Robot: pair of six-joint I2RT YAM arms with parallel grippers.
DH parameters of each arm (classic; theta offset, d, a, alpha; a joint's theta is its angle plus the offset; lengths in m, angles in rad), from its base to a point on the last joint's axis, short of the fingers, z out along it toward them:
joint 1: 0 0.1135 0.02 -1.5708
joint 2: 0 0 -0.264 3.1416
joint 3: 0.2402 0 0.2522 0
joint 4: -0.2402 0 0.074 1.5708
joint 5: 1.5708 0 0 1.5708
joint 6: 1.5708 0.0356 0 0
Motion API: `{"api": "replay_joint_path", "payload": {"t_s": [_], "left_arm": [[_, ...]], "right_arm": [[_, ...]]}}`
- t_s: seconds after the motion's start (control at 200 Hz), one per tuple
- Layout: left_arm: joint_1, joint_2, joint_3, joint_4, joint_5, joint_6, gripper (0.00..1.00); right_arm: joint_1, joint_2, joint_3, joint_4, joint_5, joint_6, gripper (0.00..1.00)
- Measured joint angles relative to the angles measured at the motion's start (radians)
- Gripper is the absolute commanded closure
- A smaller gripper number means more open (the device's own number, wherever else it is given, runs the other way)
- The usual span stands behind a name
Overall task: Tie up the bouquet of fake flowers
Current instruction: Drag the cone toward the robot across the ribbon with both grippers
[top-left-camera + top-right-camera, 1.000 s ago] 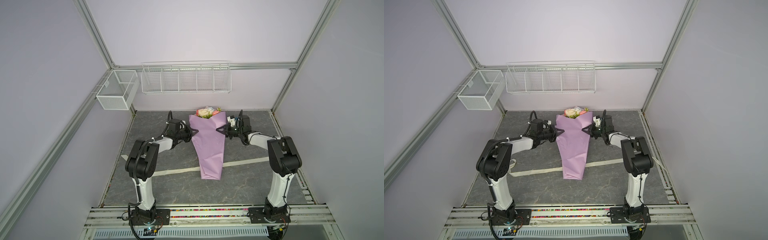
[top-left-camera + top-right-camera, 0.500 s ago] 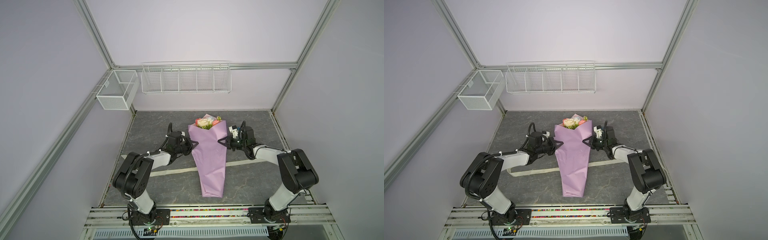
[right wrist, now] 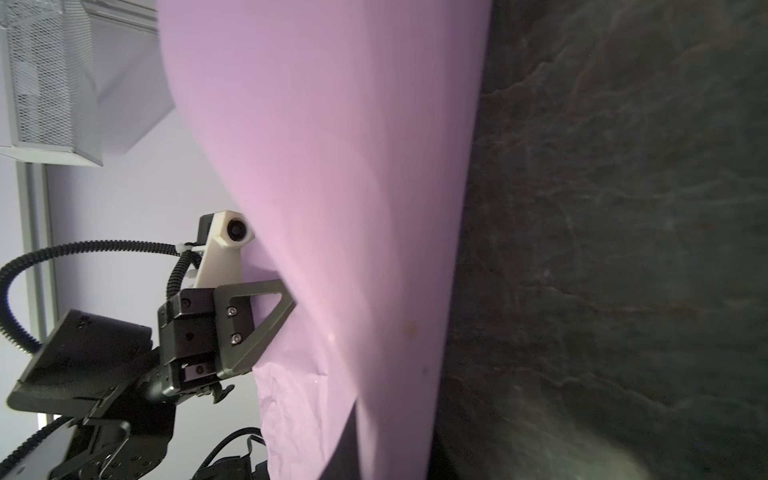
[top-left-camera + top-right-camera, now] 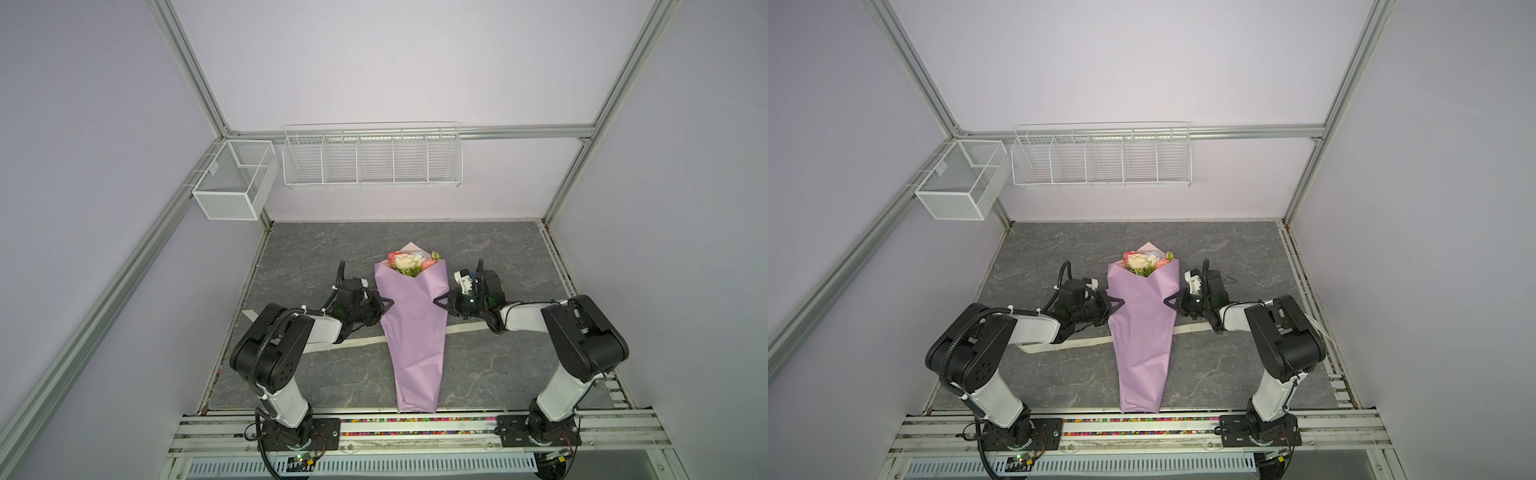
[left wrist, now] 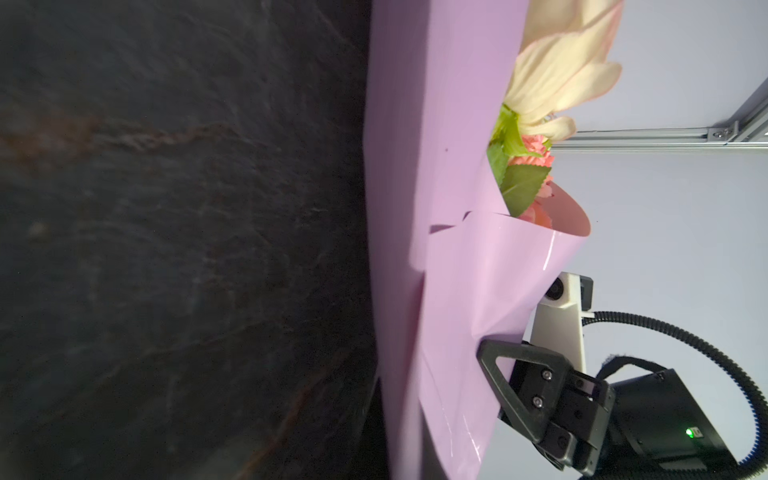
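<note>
left gripper (image 4: 388, 301): clamped on wrapping paper (image 4: 415, 332) edge
right gripper (image 4: 439, 300): pinching opposite edge (so the cone holds shut, probably)
ribbon (image 4: 357, 342): crosses under bouquet (image 4: 409, 262), ready for tying

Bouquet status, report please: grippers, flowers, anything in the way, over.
Left gripper, right gripper: both shut on wrapping paper edges. Bouquet of fake flowers wrapped, not yet tied; ribbon lies across under it. Nothing in the way.

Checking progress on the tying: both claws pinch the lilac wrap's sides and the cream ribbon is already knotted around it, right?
Not knotted: the ribbon lies loose on the table, running beneath the lilac wrap, as both top views show. The left claw and right claw do pinch the wrap's sides.
</note>
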Motion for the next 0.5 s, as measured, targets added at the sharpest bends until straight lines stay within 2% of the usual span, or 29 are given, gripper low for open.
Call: {"api": "replay_joint_path", "payload": {"t_s": [0.245,0.5], "left_arm": [[0.0,0.099,-0.003,0.077,0.0,-0.002,1.0],[0.0,0.105,-0.011,0.104,-0.013,-0.002,0.99]], "right_arm": [[0.0,0.061,0.0,0.027,0.015,0.0,0.85],[0.0,0.099,0.047,0.007,0.019,-0.02,0.86]]}}
